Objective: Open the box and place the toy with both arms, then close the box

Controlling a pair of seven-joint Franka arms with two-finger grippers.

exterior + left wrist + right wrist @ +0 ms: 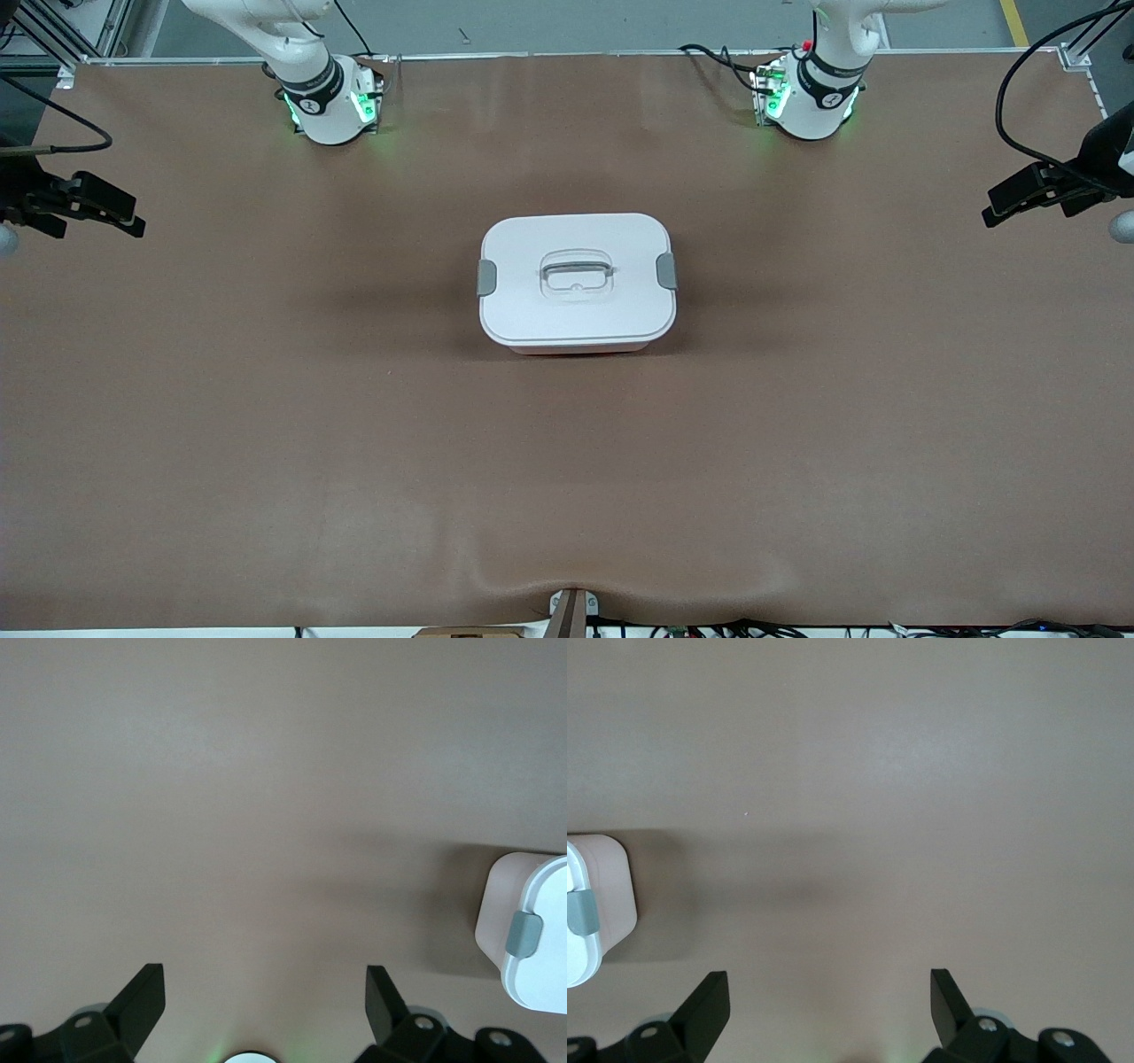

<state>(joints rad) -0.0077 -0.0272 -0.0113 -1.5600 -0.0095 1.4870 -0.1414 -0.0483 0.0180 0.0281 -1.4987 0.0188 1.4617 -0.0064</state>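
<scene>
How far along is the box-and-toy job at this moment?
Either at the very start or fully finished; the views cannot say which. The box sits mid-table with its lid on and both grey latches against its sides. No toy is visible, so it may be inside. Nothing is in hand: the left gripper and right gripper hang open over bare table at their own ends.

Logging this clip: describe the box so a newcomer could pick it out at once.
On the brown table, look at the middle, midway between the two arm bases. There sits the box, lid on: a rounded white lid with a recessed centre handle and a grey latch at each end. Nothing else lies on the tabletop.
</scene>
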